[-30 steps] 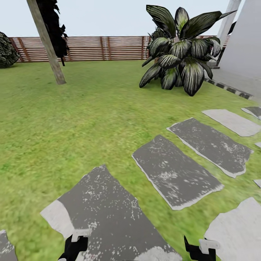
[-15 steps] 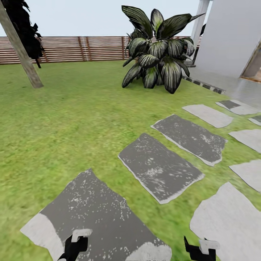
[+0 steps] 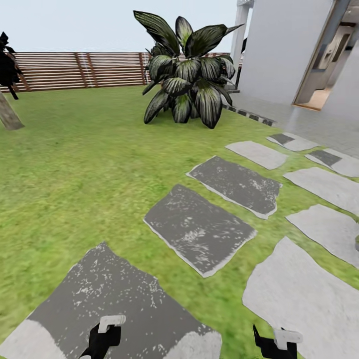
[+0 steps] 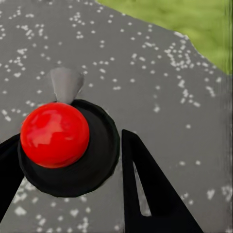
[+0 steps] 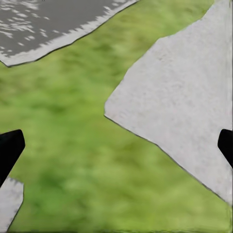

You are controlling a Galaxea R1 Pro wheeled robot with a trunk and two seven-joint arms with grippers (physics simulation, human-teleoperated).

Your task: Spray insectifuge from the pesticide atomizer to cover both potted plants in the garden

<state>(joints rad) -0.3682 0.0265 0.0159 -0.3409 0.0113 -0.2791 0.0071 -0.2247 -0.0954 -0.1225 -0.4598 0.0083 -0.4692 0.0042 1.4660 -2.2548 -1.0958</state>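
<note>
The view has swung right, bringing the house doorway [image 3: 319, 70] in beyond the big plant [image 3: 187, 75], both hands [image 3: 102, 339] apart, the right empty, atomizer held in the left.

Lawn [image 3: 75, 169] is reading as soft matt turf, blurry, no sheen. Stepping stones [image 3: 199, 229] are looking like rough grey stone: darker ones flecked with white, paler ones flatter and chalky. Fence [image 3: 99, 70] is showing as brown slatted wood, matt. Big plant [image 3: 184, 80] is carrying dark leaves with pale streaks, slightly waxy. House wall [image 3: 284, 55] is looking smooth, painted, matt grey. Red ball [image 4: 54, 134] is shining glossy, plastic-like, sitting on a matt black disc [image 4: 97, 165]. Left gripper [image 4: 73, 194] fingers are looking like matt black plastic.
</note>
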